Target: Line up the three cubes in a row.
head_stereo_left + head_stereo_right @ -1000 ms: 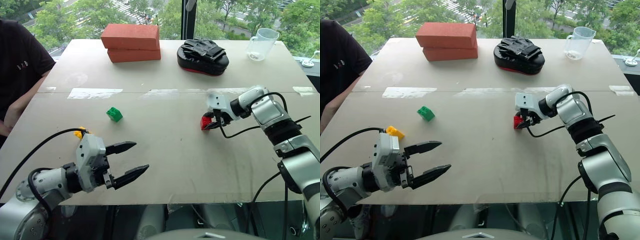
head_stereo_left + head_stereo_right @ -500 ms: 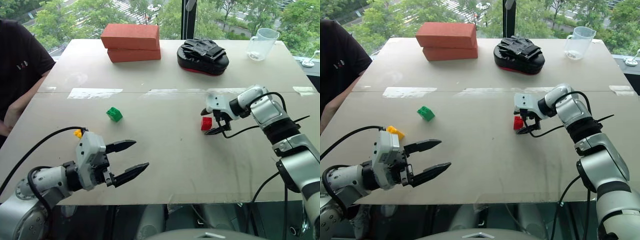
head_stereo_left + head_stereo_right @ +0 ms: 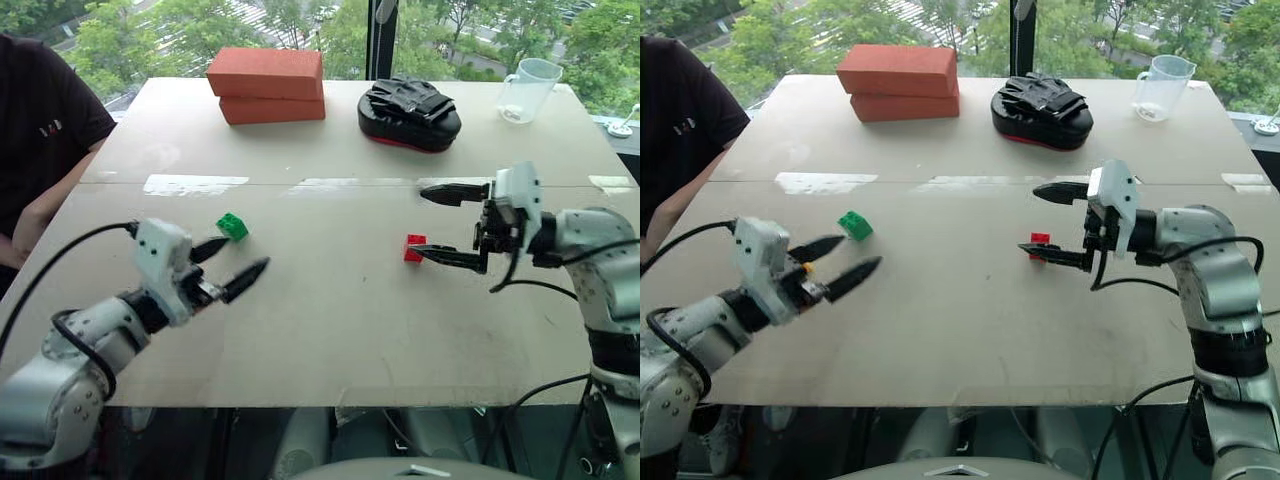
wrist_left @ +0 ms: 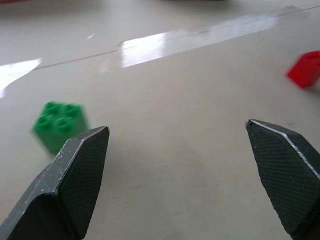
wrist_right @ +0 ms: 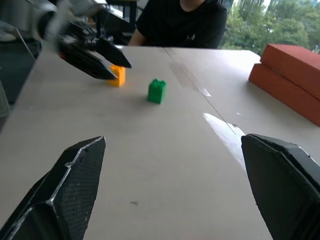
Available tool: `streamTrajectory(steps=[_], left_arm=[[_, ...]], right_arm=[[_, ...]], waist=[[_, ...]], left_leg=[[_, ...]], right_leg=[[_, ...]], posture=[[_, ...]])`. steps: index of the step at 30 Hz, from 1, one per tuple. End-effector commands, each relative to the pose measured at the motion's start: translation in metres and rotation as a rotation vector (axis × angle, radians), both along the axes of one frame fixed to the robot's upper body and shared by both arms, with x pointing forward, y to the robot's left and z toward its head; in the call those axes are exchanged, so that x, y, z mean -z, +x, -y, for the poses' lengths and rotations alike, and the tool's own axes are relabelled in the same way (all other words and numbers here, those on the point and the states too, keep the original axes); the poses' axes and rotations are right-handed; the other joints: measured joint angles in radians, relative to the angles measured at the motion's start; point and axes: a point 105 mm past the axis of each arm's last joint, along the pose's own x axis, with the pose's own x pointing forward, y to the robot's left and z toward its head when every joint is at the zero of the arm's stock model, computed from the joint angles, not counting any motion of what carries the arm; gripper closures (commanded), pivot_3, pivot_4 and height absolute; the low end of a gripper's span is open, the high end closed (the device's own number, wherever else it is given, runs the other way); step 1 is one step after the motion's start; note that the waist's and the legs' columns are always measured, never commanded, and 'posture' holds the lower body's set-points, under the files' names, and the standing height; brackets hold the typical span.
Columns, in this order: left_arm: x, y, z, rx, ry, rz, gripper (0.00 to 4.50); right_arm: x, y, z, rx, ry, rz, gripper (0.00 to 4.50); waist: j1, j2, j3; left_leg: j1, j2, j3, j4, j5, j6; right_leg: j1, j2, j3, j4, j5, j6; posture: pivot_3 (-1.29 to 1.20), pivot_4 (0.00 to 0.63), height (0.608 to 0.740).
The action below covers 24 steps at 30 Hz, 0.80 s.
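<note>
With both grippers' fingers apart and empty, the left gripper [image 3: 228, 270] nearing the green cube [image 3: 231, 227] could knock it farther from the red cube [image 3: 414, 248], or bump the yellow cube [image 5: 117, 75] just beside it.

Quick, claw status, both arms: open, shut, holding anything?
Left claw: open, empty, near the green cube.
Right claw: open, empty, red cube on the table beside it.

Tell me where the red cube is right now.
The red cube sits on the table, right of centre in the head views, just off the lower finger of the open right end effector and not held. The green cube lies far to its left.
</note>
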Motion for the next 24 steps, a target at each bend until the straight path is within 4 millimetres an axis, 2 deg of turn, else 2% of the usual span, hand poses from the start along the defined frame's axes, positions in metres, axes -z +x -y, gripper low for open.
streamTrajectory(steps=[1,5,9,23,24], left_arm=[[-0.003,0.015,-0.024,-0.101,0.072,-0.046,0.00],[-0.012,0.035,-0.044,-0.141,0.115,-0.076,0.00],[-0.019,0.047,-0.042,-0.085,0.128,-0.093,0.00],[-0.001,0.092,-0.041,-0.012,0.220,-0.197,0.00],[0.002,0.093,-0.040,0.008,0.217,-0.212,0.54]], right_arm=[[-0.013,-0.025,0.000,-0.013,0.020,0.045,0.04],[-0.001,-0.036,0.002,0.007,-0.032,0.015,0.04],[-0.001,-0.043,0.000,0.010,-0.024,0.003,0.04],[0.012,-0.042,-0.002,0.115,-0.049,-0.009,0.04],[0.013,-0.043,-0.001,0.124,-0.053,-0.013,0.00]], waist=[[-0.003,0.000,0.000],[-0.003,-0.001,0.000],[-0.002,-0.001,0.000],[0.000,-0.003,0.000],[0.000,-0.003,0.000]], left_leg=[[0.000,0.000,0.000,0.000,0.000,0.000],[0.001,-0.001,0.001,0.001,0.001,-0.001],[0.001,-0.001,0.001,0.001,0.001,-0.001],[0.000,-0.002,0.001,0.002,0.002,-0.002],[0.000,-0.002,0.001,0.002,0.002,-0.002]], right_leg=[[0.000,0.000,0.000,0.000,0.000,0.000],[0.000,0.000,-0.001,0.001,0.000,0.000],[0.000,0.000,-0.003,0.002,0.000,0.000],[0.000,0.002,-0.005,0.002,0.000,0.000],[0.000,0.002,-0.005,0.002,0.000,0.000]], posture=[[0.00,0.150,0.737],[0.00,0.150,0.737],[0.00,0.150,0.737],[0.00,0.150,0.737],[0.00,0.150,0.737]])
